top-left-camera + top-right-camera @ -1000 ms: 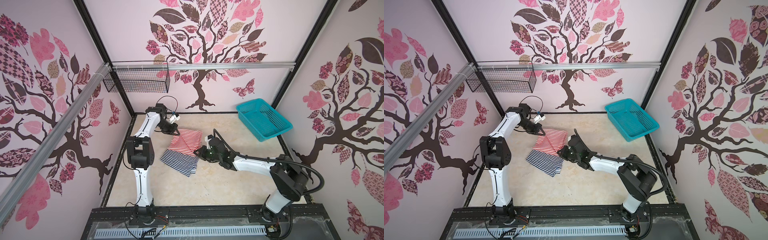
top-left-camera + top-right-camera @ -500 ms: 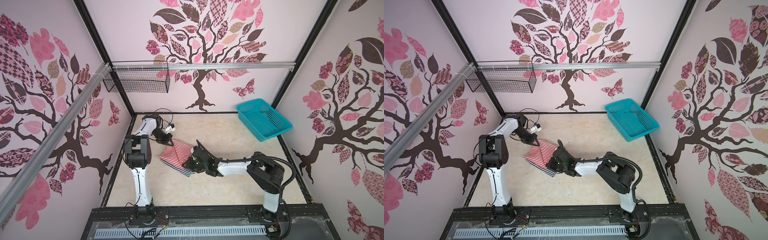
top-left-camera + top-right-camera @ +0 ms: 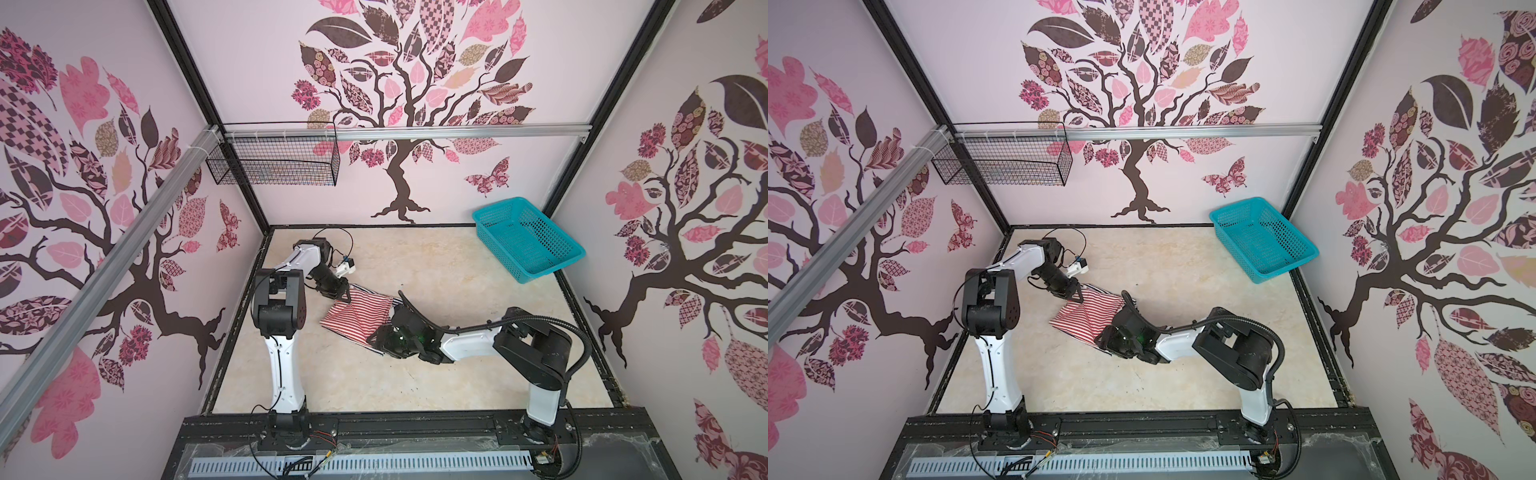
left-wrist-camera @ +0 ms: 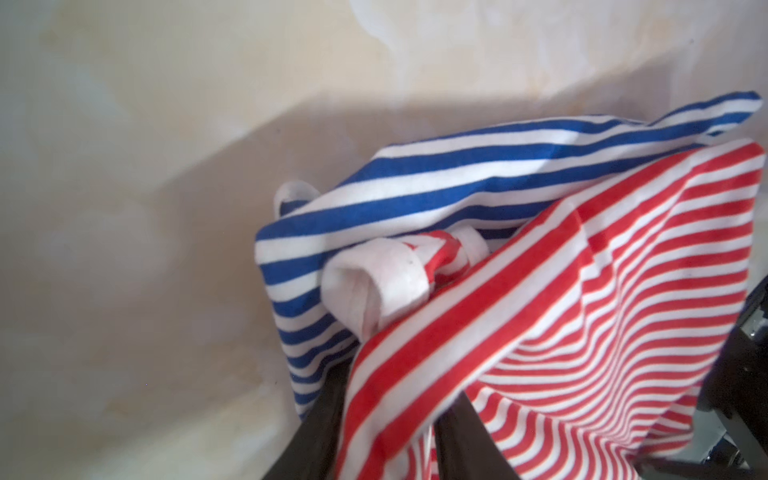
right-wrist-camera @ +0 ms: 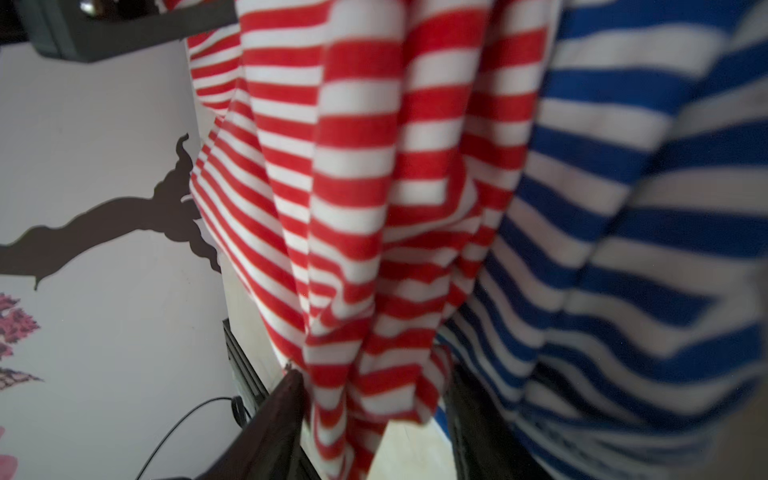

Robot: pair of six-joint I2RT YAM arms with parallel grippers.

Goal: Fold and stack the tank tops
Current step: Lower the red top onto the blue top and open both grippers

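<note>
Tank tops [image 3: 357, 318] lie stacked, red one's edges loose inside part-open left pincer [image 4: 399, 386] and right pincer [image 5: 374, 374].

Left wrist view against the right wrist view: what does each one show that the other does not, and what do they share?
Only the left wrist view shows the rolled pale edging of the red-and-white top and the folded corner of the navy-and-white top on the tabletop. Only the right wrist view shows the pale wall with its dark tree decal. Both show the red-and-white top lying against the navy-and-white top. In each, red-striped cloth hangs between the open jaws of that arm's gripper: left gripper, right gripper.
</note>
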